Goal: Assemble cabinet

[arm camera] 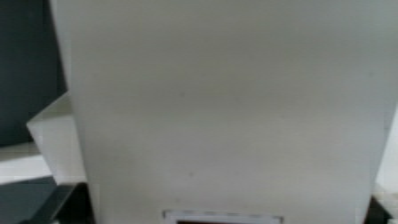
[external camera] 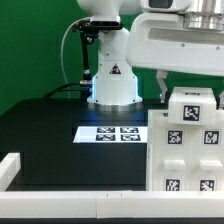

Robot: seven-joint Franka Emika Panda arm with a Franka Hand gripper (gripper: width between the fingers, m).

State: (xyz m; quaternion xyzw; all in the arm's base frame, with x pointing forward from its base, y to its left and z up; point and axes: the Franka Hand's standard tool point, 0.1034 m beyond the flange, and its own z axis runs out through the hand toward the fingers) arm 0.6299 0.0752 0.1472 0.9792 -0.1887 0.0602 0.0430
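The white cabinet (external camera: 185, 155) stands upright at the exterior view's right, its front covered in square tags. A smaller tagged white block (external camera: 192, 108) sits on top of it. My gripper (external camera: 188, 92) comes down from the white arm onto that block, with one dark finger (external camera: 163, 88) showing beside it. In the wrist view the block's plain white face (arm camera: 222, 110) fills the picture and spans the whole gap between my dark fingers (arm camera: 57, 205) at the lower corners. The gripper (arm camera: 217, 208) looks shut on it. A tag edge (arm camera: 217, 215) shows low down.
The marker board (external camera: 112, 133) lies flat on the black table in front of the robot base (external camera: 112, 85). A white rail (external camera: 70, 203) runs along the front edge, with a side rail running back from it at the exterior view's left. A green wall stands behind.
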